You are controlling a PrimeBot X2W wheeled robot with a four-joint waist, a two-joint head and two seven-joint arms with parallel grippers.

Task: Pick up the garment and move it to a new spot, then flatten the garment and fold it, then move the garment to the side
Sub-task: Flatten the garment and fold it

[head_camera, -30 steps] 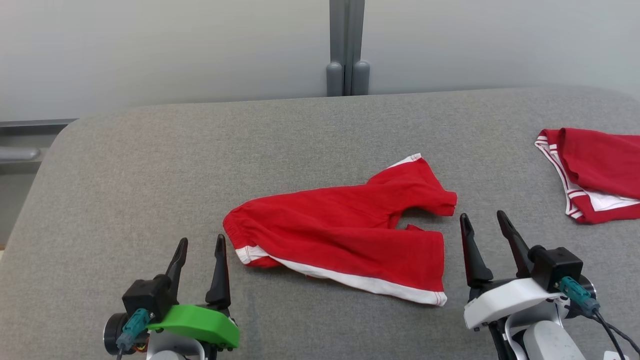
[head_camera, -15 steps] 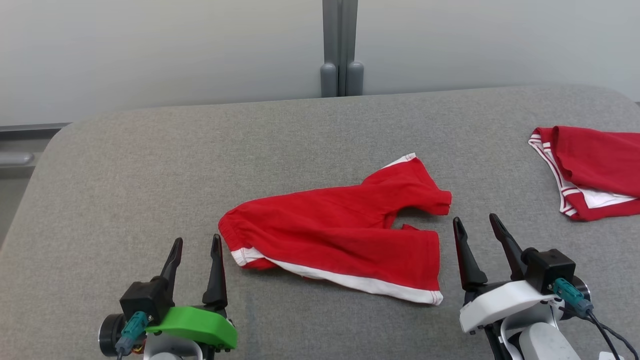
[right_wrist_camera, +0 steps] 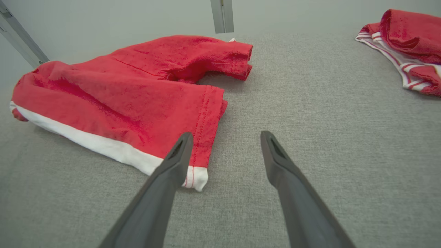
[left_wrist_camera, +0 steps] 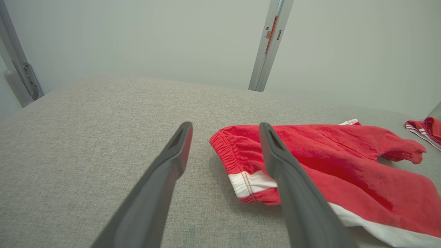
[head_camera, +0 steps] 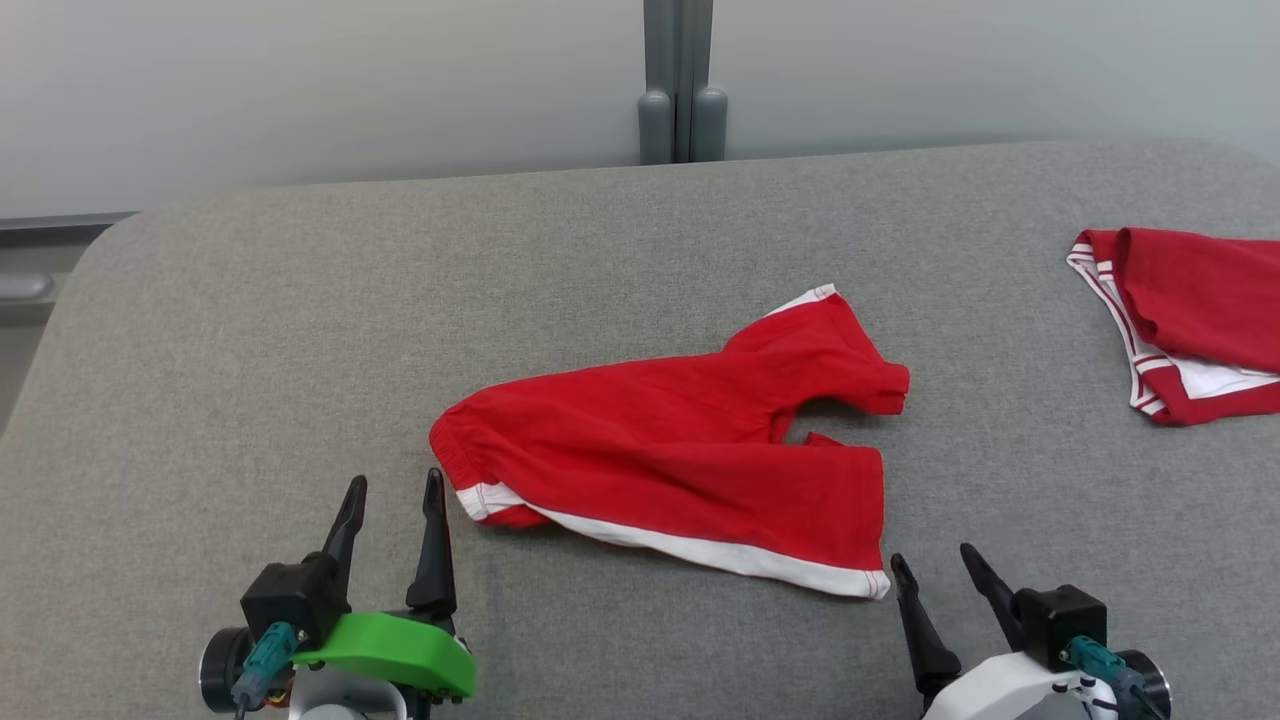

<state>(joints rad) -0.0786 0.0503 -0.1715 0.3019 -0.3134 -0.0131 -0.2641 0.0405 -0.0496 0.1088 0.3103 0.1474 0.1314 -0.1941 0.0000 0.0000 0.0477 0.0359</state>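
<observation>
Head view: red shorts [head_camera: 670,470] lie rumpled at frame centre on the grey padded table [head_camera: 250,330], the upper leg curled over. The left gripper [head_camera: 395,482], lower left, is spread and empty, just beside the waistband [head_camera: 450,455]. The right gripper [head_camera: 933,557], lower right, is likewise spread and empty, near the hem corner [head_camera: 870,585]. A second red garment [head_camera: 1190,310] sits at the right edge, well apart. Left wrist view: the waistband [left_wrist_camera: 224,148] is bunched. A pinch there may catch one layer only, so the shorts would twist on lifting. Right wrist view: the hem corner [right_wrist_camera: 196,179] lies by the left finger. A shallow bite on this thin edge would likely slip.
</observation>
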